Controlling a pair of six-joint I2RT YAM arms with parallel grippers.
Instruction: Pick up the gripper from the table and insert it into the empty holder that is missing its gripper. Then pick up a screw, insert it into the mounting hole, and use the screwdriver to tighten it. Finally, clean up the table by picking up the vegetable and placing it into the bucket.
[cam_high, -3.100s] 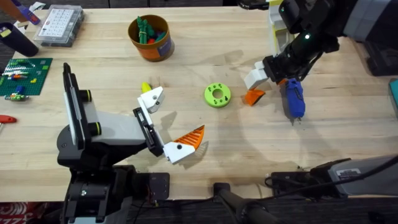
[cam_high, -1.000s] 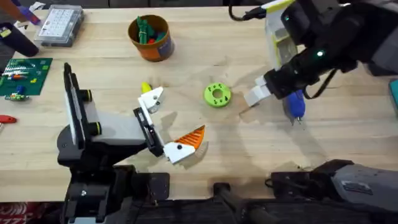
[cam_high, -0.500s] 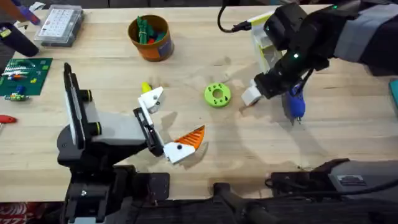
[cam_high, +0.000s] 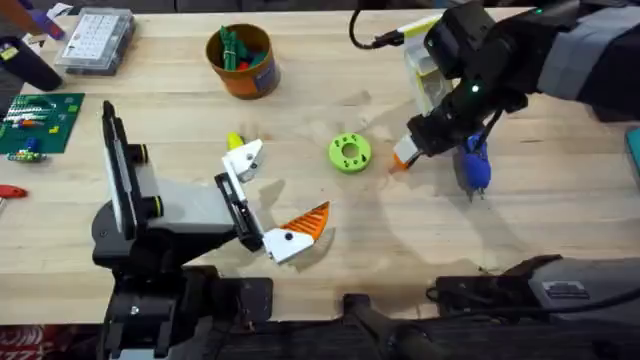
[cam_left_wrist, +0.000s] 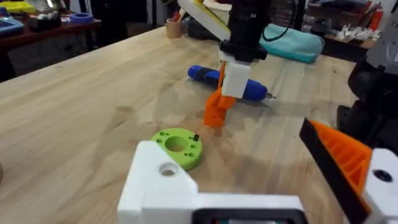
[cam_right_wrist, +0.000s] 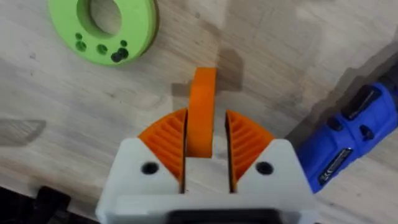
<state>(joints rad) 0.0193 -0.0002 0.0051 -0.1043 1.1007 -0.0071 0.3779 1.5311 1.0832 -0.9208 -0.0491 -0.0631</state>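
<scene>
My right gripper (cam_high: 405, 152) is closing on the loose orange gripper (cam_high: 401, 159). That piece stands between my ribbed pads (cam_right_wrist: 202, 118) with its lower end at or just above the wood (cam_left_wrist: 216, 111). The blue screwdriver (cam_high: 472, 165) lies just to the right of it. My left gripper (cam_high: 287, 182) rests open near the table's front. One of its jaws is the bare white holder (cam_high: 243, 158) with a dark hole (cam_left_wrist: 166, 168); the other carries an orange finger (cam_high: 306, 220). A small yellow vegetable (cam_high: 235, 140) lies just behind the holder. The orange-brown bucket (cam_high: 243, 72) stands at the back.
A flat green ring (cam_high: 349, 153) with small dark holes lies between the two grippers. At the far left are a clear parts box (cam_high: 95, 40) and a green baseplate (cam_high: 35, 120). The bucket holds green pieces. Bare wood lies in front of the screwdriver.
The right arm has swung left and down over the loose orange gripper and is closing on it, and the piece now stands between its pads. The left arm has not moved.
</scene>
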